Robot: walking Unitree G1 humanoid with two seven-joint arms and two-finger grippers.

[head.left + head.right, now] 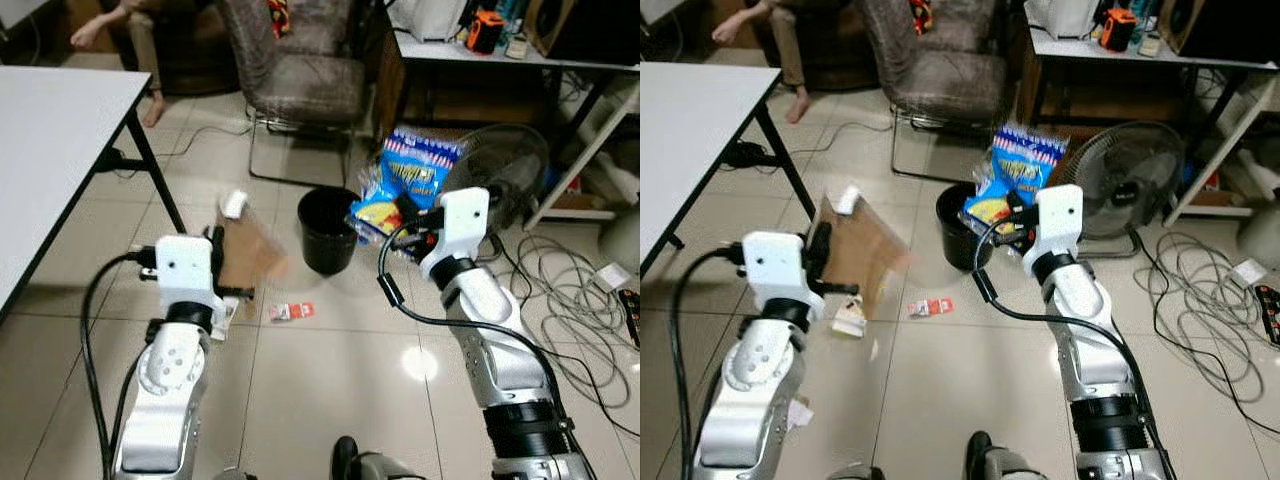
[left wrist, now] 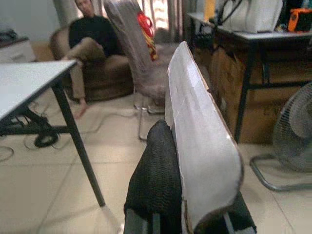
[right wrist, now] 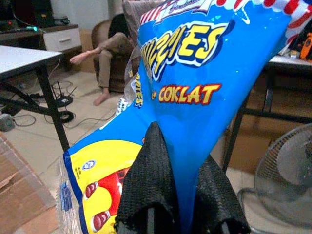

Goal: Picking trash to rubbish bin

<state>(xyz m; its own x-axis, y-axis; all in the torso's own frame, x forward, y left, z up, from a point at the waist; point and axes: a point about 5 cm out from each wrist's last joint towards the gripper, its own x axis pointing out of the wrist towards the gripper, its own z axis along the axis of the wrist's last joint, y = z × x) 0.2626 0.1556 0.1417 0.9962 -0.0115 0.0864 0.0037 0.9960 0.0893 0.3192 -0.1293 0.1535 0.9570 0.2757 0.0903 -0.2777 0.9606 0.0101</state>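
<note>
Clamping a flat cardboard piece [image 1: 248, 252] edge-on, the left hand [image 1: 218, 262] waits short of the black rubbish bin [image 1: 328, 228], while the right hand [image 1: 410, 222], pinched on a blue snack bag [image 1: 405, 187], holds it well above the height of the rim, seemingly ready to drop, a red wrapper [image 1: 292, 312] left on the floor.

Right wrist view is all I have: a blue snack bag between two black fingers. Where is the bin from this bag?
Observer: The black bin stands on the floor just left of the bag, which the right pincer holds well above the height of its rim.
Operator: Is the left pincer free?
Observer: No, the left pincer is shut on a brown cardboard piece, left of the bin.
Operator: Any trash left on the floor?
Observer: Yes, a small red wrapper lies on the tiles before the bin.
</note>
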